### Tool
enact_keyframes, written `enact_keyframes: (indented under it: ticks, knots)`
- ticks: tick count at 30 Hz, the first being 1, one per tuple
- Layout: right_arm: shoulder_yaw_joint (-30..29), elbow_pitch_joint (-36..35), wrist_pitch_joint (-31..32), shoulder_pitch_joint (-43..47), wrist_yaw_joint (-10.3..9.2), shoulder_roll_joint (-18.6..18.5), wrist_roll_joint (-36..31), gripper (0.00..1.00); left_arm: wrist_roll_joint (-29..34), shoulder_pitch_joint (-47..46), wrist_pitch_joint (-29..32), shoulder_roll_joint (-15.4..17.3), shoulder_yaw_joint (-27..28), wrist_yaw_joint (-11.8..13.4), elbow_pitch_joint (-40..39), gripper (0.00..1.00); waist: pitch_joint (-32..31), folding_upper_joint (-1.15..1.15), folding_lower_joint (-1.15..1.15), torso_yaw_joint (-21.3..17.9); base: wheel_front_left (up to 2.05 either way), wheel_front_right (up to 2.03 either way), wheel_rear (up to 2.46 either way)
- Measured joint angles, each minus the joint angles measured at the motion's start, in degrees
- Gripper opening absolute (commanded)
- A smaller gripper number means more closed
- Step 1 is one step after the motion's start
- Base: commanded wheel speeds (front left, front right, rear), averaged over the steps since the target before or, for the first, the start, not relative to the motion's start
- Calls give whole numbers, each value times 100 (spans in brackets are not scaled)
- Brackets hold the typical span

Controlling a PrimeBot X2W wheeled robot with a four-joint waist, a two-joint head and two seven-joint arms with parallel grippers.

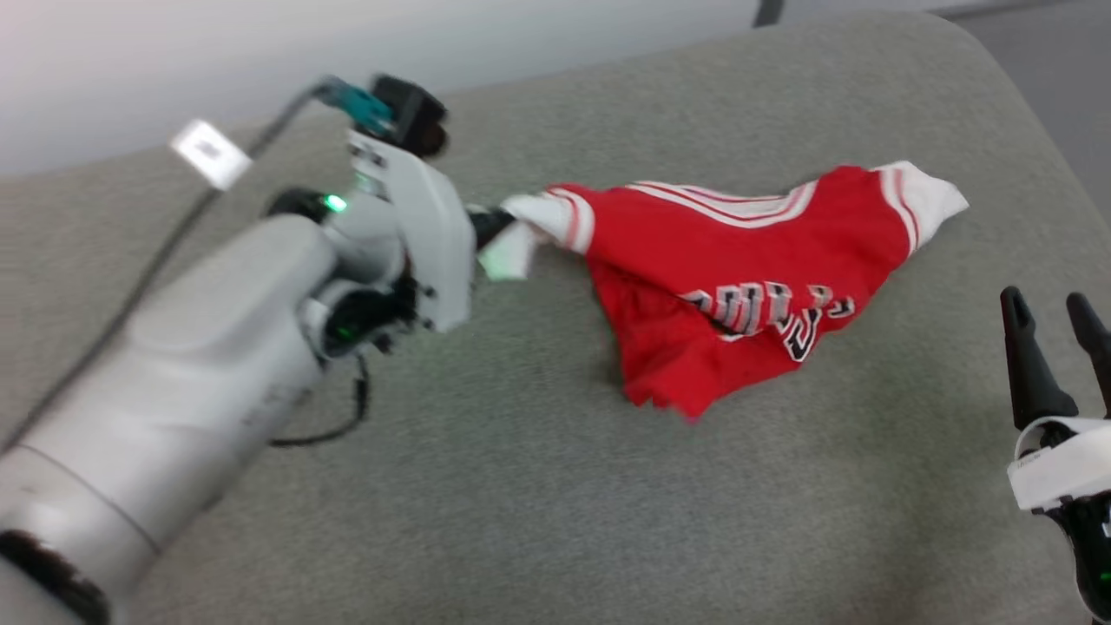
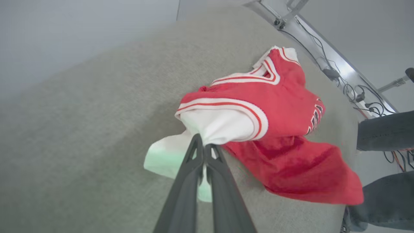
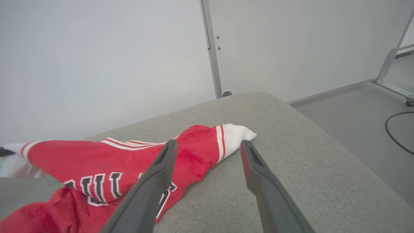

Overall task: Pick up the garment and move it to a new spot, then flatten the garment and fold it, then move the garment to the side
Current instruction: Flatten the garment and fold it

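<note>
Black fingers of the left hand (image 2: 203, 146) meet tip to tip, fully closed on the edge of one white short sleeve (image 2: 223, 126). The cloth bunches just ahead of the fingertips. From this pinch the bright red jersey-style shirt with red-and-white striped trim and black-and-white block lettering (image 1: 738, 260) trails away beyond the hand. It lies crumpled on the grey woven-fabric cushion (image 1: 521, 486). The body is rucked, the lettering creased across a fold, and the lower hem is heaped nearer the robot than the gripped sleeve.

The right hand (image 1: 1046, 299) stands apart from the garment with its fingers spread wide and nothing between them. In its wrist view the second white sleeve (image 3: 236, 134) lies just past the fingertips, untouched.

Progress, as judged from the lie of the cloth: a grasp for the first step is made, but most of the garment rests on the cushion, so the pick-up and the move to a new spot are not yet carried out. Flattening, folding and setting the garment aside all remain. The free sleeve near the right hand looks a likely second hold for spreading.
</note>
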Motion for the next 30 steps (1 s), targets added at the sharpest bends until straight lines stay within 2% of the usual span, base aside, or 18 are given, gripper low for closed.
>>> enact_keyframes:
  ticks: [7,11,14,22,23,25,26,27,28,30]
  knots:
    - [-40,-93,142,137,0,0,0,100,293,-291,-470,881,-305,0,-38,0,-200,0,0,422,0,0,0]
    - [-21,-132,210,160,0,14,-2,100,750,-250,-638,1291,-524,0,168,0,-298,0,0,619,0,0,0]
    - [0,-155,252,160,0,23,-18,100,1015,7,-759,1396,-606,0,361,0,-353,0,0,713,0,0,0]
    - [90,-231,358,159,0,25,-18,100,2008,537,-1155,1340,-673,-2,916,0,-270,0,0,639,0,0,0]
    - [93,-243,367,160,0,25,-18,100,2085,615,-1171,1308,-680,-3,977,7,-253,0,0,617,0,0,0]
    - [103,-250,400,164,0,29,-18,100,2112,739,-1198,1266,-682,-3,1124,31,-222,0,0,578,0,0,0]
    - [118,-249,404,174,0,32,-29,100,2120,796,-1229,1260,-683,-4,1199,47,-214,0,0,562,0,0,0]
    - [140,-249,415,188,0,37,-35,100,2147,837,-1261,1255,-684,-4,1256,85,-213,0,0,551,0,0,0]
    - [167,-249,455,205,0,42,-35,100,2125,868,-1322,1245,-684,-4,1310,100,-220,0,0,549,0,0,0]
    - [261,-245,513,236,0,34,-38,100,2056,917,-1389,1237,-683,-4,1392,100,-249,0,0,559,0,0,0]
